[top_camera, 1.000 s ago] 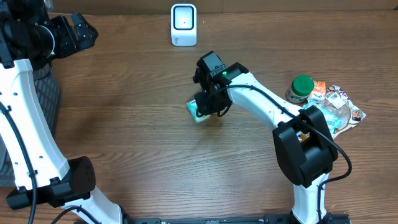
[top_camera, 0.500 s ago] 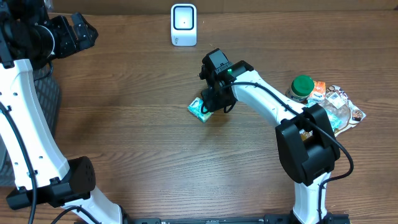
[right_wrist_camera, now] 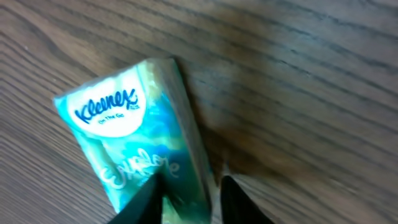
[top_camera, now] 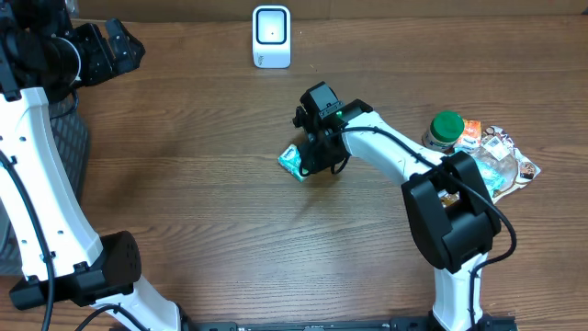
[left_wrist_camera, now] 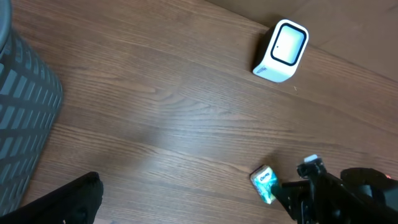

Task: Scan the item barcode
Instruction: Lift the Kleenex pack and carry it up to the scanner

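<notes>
mid-table (top_camera: 184, 211), our right gripper (top_camera: 313, 163) is clamped on one end of the tissue pack (top_camera: 291, 161). the pack's long axis runs out from the fingers, away from the arm. the scanner (top_camera: 271, 37) stands well beyond it, at the far edge. our left gripper (top_camera: 110, 48) hangs wide apart, empty, much farther off.

Open bench (top_camera: 184, 138) at centre
Bare wood from pack (top_camera: 292, 161) to scanner (top_camera: 271, 37); clutter (top_camera: 496, 156) at right edge, basket (top_camera: 75, 138) at left.
</notes>
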